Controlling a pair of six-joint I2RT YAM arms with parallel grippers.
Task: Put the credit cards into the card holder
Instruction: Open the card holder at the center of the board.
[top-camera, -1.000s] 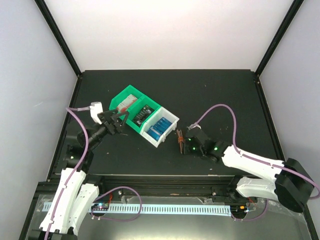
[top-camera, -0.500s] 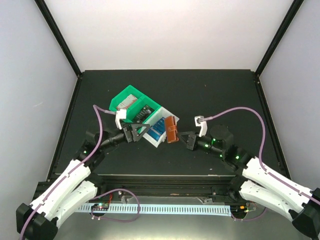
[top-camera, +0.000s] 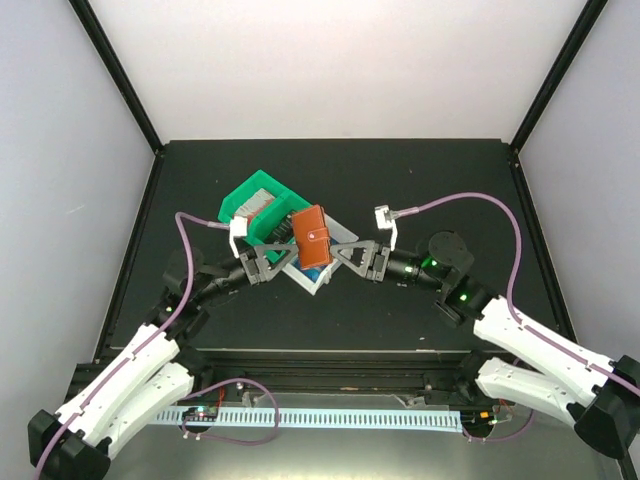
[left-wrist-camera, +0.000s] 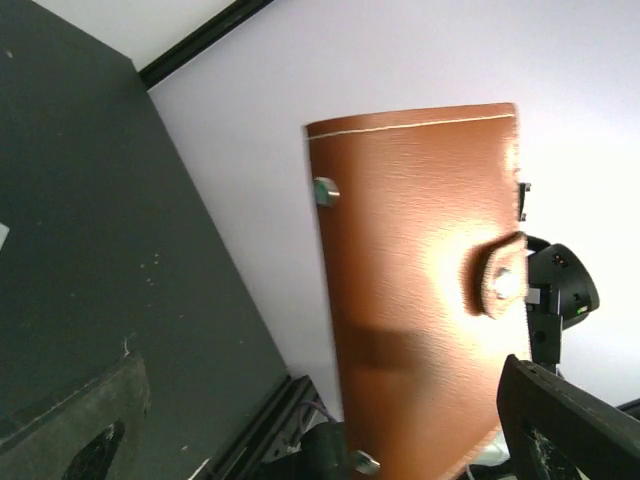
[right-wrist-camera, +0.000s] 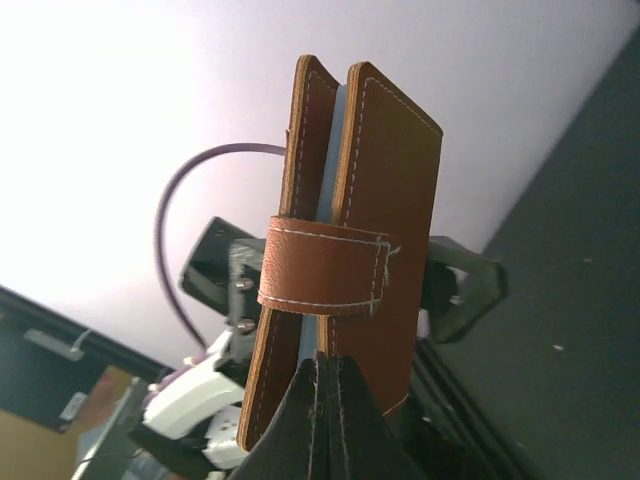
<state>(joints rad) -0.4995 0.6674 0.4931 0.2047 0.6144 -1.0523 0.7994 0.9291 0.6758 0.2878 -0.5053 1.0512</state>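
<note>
Here the right pincer (right-wrist-camera: 325, 380) grips the snapped-shut card holder (top-camera: 312, 237) aloft; the left pincer (top-camera: 288, 257), spread wide, should next close on its left side.

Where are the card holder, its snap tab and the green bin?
card holder (top-camera: 311, 236), top external view, middle of its brown outer face.
snap tab (right-wrist-camera: 325, 270), right wrist view, centre of the strap over the closed edges.
green bin (top-camera: 238, 196), top external view, its left rim.

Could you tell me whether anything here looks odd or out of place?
The card holder is held aloft by the right pincer over the bins, and its snap tab is fastened shut, so no card could go in yet.
</note>
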